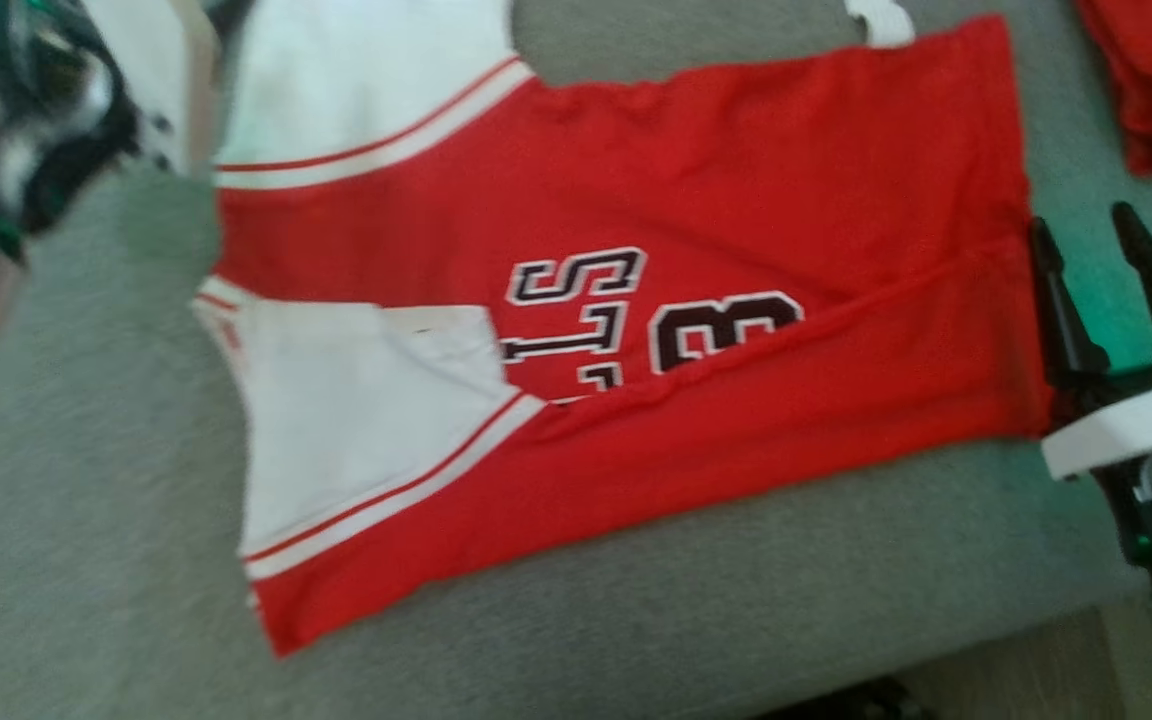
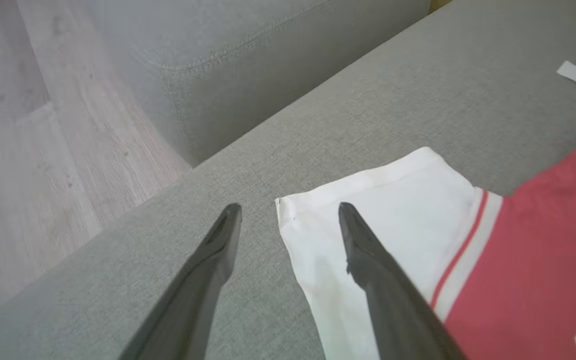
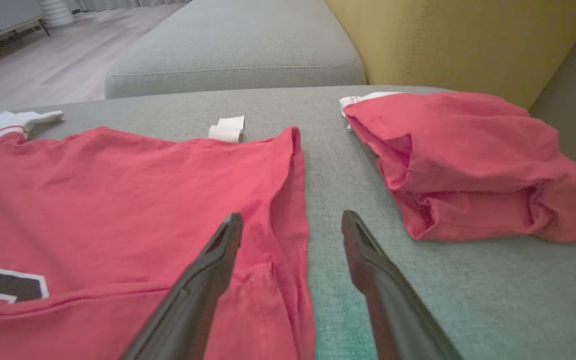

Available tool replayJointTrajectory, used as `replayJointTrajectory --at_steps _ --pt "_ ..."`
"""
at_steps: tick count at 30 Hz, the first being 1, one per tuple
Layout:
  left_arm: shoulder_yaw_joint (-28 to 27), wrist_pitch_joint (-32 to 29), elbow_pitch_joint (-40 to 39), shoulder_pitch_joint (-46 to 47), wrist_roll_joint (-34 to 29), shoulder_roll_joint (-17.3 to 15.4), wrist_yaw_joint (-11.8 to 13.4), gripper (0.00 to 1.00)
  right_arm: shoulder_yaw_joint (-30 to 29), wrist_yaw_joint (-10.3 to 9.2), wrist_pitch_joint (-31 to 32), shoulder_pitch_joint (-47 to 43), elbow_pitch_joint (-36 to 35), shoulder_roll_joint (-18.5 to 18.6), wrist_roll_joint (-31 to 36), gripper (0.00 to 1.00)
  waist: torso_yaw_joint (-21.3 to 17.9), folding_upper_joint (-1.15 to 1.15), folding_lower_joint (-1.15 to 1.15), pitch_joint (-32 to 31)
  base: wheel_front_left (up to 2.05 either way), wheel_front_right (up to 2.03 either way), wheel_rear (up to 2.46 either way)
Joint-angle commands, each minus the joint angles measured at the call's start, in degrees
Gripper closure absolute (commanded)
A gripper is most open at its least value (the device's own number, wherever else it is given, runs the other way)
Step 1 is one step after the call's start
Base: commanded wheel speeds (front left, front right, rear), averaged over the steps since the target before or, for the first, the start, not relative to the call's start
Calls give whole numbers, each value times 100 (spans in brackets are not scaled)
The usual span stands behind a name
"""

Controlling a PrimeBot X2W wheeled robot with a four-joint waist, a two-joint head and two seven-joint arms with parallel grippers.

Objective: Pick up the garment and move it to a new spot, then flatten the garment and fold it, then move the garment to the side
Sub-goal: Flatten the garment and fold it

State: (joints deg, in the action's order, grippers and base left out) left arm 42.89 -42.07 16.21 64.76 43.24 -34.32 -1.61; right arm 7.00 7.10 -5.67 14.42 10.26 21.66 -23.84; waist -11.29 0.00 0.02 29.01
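A grey woven-fabric sofa seat [image 1: 86,500] carries everything here, with pale wood floor [image 2: 28,150] past its edge and a yellow backrest [image 3: 468,40] behind; the red and white jersey garment with black outlined lettering [image 1: 736,180] lies spread across the seat, its near long edge turned up over part of the lettering; a second, bunched red cloth [image 3: 468,160] sits well apart beyond the hem. My left end effector [image 2: 290,220] is spread and empty, one finger over the white corner, the other over bare seat; my right end effector [image 3: 293,225] is likewise spread and holding nothing, straddling the red hem edge. I judge the fold to be part-made, so the next grasp matters; each end effector should pinch both layers at its end of the crease; I would lift both ends together, keep the cloth taut between them, and lay the edge parallel to the far side; slack or a one-layer grip would likely undo the crease.
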Motion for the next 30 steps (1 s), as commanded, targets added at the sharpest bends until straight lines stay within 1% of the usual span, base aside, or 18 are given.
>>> replayJointTrajectory --at_steps 1,4,6,12,19,20,22,23,25,30 --pt "-265 -94 -69 263 23 -189 -36 0 85 39 -80 -13 -86 100 -51 0 -331 0 -2 280 0 0 0" --pt "-247 -479 343 526 84 -237 -80 0 205 39 -239 148 154 69 -115 0 -518 0 -2 383 0 0 0" --pt "-200 -607 526 635 13 -318 -101 0 265 39 -341 212 304 43 -151 0 -617 0 -2 424 0 0 0" --pt "-106 -810 884 696 -57 -455 -121 0 441 39 -568 323 681 1 -273 0 -783 0 -2 456 0 0 0" --pt "-53 -902 998 659 -130 -651 -72 0 574 39 -703 466 904 26 -378 0 -882 0 -2 470 0 0 0" --pt "-59 -918 1006 648 -109 -656 -63 7 581 39 -715 481 924 34 -388 0 -888 0 -2 475 0 0 0" --pt "-67 -953 1000 630 -67 -661 -50 29 587 39 -738 507 960 50 -407 0 -892 0 -2 492 0 0 0" --pt "-79 -971 991 621 -29 -656 -49 60 587 39 -748 519 975 57 -416 0 -892 0 -2 503 0 0 0" --pt "-105 -988 963 616 33 -645 -46 100 588 39 -765 545 1002 73 -434 0 -884 0 -2 524 0 0 0" --pt "-148 -811 903 644 29 -636 -39 100 589 39 -773 657 1066 134 -461 0 -829 0 -2 553 0 0 0"
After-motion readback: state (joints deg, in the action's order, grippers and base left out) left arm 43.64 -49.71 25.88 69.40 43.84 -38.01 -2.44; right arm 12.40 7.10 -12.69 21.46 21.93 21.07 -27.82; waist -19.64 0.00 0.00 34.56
